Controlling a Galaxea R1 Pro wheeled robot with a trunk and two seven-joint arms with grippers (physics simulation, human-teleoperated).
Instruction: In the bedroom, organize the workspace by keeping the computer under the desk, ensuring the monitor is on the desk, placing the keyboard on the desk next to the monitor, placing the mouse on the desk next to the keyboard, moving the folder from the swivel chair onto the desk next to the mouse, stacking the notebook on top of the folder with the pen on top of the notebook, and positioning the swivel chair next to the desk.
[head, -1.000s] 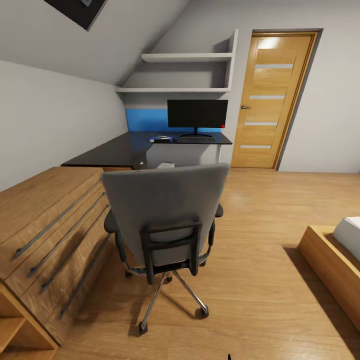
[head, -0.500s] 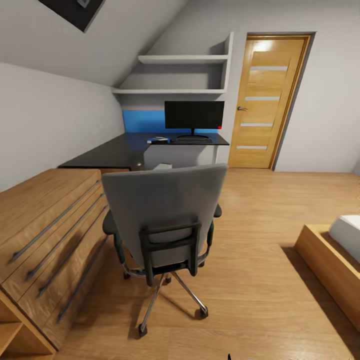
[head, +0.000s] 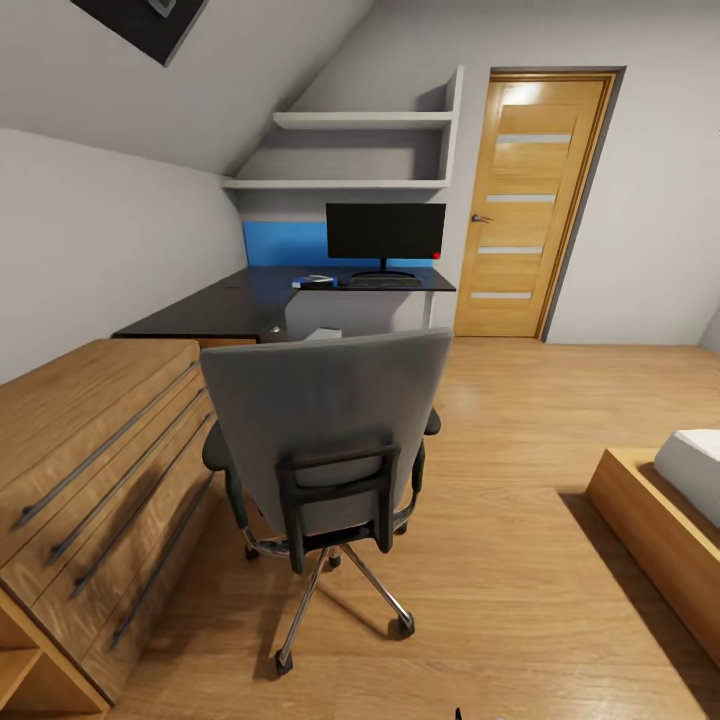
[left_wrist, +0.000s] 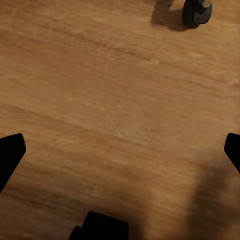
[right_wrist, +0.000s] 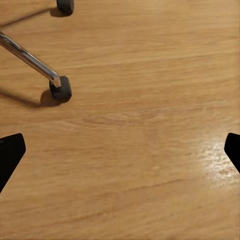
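Swivel chair (head: 325, 450) stands with its back to the camera, between robot and desk (head: 260, 300), close beside the wooden drawer cabinet (head: 95, 470). Monitor (head: 385, 232) and keyboard (head: 385, 282) are seen on the desk; the seat, and any folder on it, is hidden by the backrest. Left gripper (left_wrist: 120, 150) and right gripper (right_wrist: 120, 150) are held spread and empty over bare floor (right_wrist: 150, 125), casters nearby. Risk: the chrome legs could be struck by the base, and the chair rolled into the cabinet.

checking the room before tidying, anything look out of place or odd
The grey padded swivel chair stands out on the wooden floor, apart from the long black desk, its back to the camera. Nothing looks spilled or damaged.
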